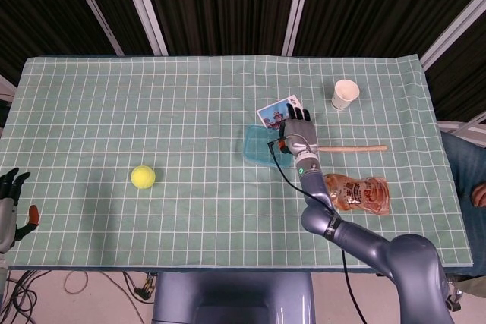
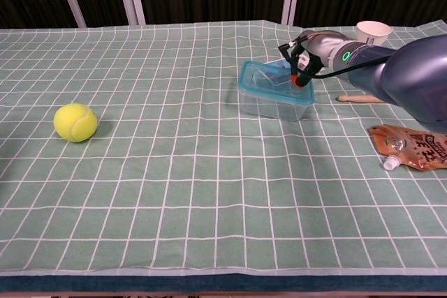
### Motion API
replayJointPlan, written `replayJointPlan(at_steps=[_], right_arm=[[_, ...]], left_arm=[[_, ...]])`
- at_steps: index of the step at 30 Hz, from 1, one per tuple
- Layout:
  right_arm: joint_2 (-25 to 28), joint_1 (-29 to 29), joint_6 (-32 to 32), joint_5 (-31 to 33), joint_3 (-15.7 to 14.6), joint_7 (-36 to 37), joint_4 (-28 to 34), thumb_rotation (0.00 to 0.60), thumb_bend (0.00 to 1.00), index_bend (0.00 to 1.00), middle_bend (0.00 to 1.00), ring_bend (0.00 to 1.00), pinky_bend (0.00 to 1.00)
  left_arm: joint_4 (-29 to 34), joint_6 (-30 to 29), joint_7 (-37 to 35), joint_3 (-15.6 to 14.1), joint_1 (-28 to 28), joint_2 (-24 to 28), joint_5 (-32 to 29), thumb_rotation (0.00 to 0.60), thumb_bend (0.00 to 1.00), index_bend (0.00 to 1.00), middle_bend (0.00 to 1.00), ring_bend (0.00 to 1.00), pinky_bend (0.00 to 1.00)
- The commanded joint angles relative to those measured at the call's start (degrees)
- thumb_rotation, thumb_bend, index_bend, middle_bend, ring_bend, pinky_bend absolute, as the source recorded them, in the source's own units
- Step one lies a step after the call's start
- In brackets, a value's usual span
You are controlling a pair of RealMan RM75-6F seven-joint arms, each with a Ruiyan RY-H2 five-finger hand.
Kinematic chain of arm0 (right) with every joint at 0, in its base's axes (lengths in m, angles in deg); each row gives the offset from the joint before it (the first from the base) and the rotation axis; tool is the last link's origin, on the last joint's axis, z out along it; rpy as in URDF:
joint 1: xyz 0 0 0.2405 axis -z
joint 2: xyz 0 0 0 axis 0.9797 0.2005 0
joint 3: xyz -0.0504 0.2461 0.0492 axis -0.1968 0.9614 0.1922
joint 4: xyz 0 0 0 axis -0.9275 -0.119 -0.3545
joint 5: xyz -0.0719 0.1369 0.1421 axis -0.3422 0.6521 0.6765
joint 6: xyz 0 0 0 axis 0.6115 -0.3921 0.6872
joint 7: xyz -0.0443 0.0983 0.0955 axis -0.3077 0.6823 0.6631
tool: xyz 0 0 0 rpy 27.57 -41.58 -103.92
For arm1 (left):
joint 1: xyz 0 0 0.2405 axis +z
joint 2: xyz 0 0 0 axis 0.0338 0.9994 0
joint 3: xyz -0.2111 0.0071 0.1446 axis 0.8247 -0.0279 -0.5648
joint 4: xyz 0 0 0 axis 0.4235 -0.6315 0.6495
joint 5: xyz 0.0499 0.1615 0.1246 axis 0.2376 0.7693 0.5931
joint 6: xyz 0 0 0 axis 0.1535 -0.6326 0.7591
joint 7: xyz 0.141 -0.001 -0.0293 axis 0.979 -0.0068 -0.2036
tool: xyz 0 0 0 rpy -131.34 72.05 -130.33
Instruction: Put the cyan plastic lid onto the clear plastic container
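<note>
Right hand (image 2: 302, 68) pushes the clear plastic container (image 2: 272, 102), the cyan plastic lid on top of it, to the left. Left hand (image 1: 9, 201) idle, far left of container, fingers apart, holding nothing. Count: one lid, one container, two hands.

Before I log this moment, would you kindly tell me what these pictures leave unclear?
- Lid seating: in the head view the right hand covers much of the cyan lid; in the chest view its fingers hide the lid's far corner, so full seating on the clear container cannot be judged.
- Right hand's grip: contact with the lid is unclear.
- Left hand: cut off by the head view's edge; absent from the chest view.
- Picture card: partly behind the hand, image too small.
</note>
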Motion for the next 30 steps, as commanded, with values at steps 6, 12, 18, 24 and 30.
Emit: replayJointPlan(at_steps=[6,12,18,24,30], right_arm=[[3.3,1.2,4.4,-4.9,2.5,5.0,7.0,0.600,0.46,0.82,0.02,0.00,0.00],[6.4,3.0,7.4,-8.4,1.8,6.3,15.9,0.600,0.46,0.82,0.02,0.00,0.00],[5.3,2.6,8.3,-8.6,1.6,6.6,18.3,0.600,0.46,0.82,0.02,0.00,0.00],[3.8,2.1,9.0,-8.6,0.8,6.0,18.7,0.600,0.46,0.82,0.02,0.00,0.00],[2.2,1.4,9.6,-8.7,0.2,5.2,18.3,0.600,0.46,0.82,0.02,0.00,0.00]], left_arm=[[0.1,0.0,0.0,0.0,0.0,0.0,0.0,0.600,0.54,0.12,0.00,0.00,0.00],[0.1,0.1,-0.1,-0.1,0.0,0.0,0.1,0.600,0.55,0.12,0.00,0.00,0.00],[0.0,0.1,-0.1,-0.1,0.0,0.0,0.1,0.600,0.55,0.12,0.00,0.00,0.00],[0.0,0.2,-0.3,-0.1,0.0,0.1,0.1,0.600,0.55,0.13,0.00,0.00,0.00],[0.1,0.3,-0.5,0.0,0.0,0.2,0.0,0.600,0.55,0.13,0.00,0.00,0.00]])
